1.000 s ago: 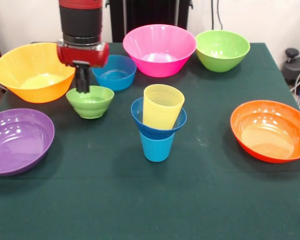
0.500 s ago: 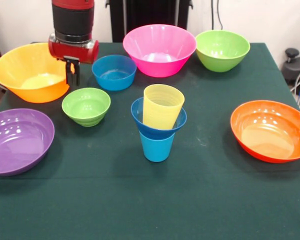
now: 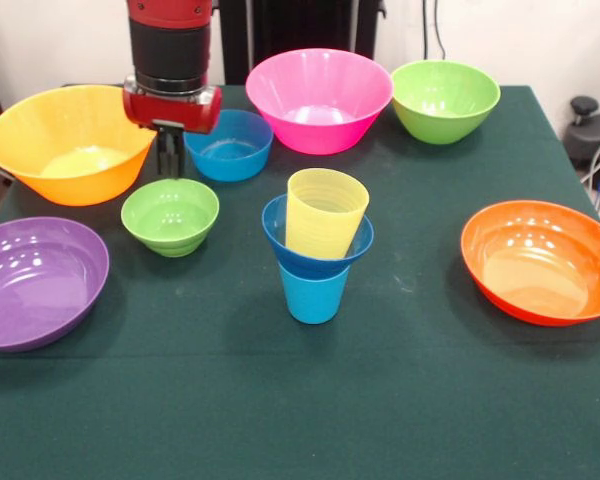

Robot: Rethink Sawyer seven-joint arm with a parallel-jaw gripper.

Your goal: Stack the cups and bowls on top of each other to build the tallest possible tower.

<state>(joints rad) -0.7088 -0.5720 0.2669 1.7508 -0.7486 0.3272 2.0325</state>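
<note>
We see the claw (image 3: 170, 160) hanging just behind the small green bowl (image 3: 170, 216) on the counter (image 3: 430, 400), prongs together, gripping nothing

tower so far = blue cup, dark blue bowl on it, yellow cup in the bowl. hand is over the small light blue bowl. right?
Not quite. The front view shows the hand above the far rim of the small green bowl, not over the light blue bowl, which sits beside it. The rest holds: blue cup, dark blue bowl on it, yellow cup in that bowl.
</note>
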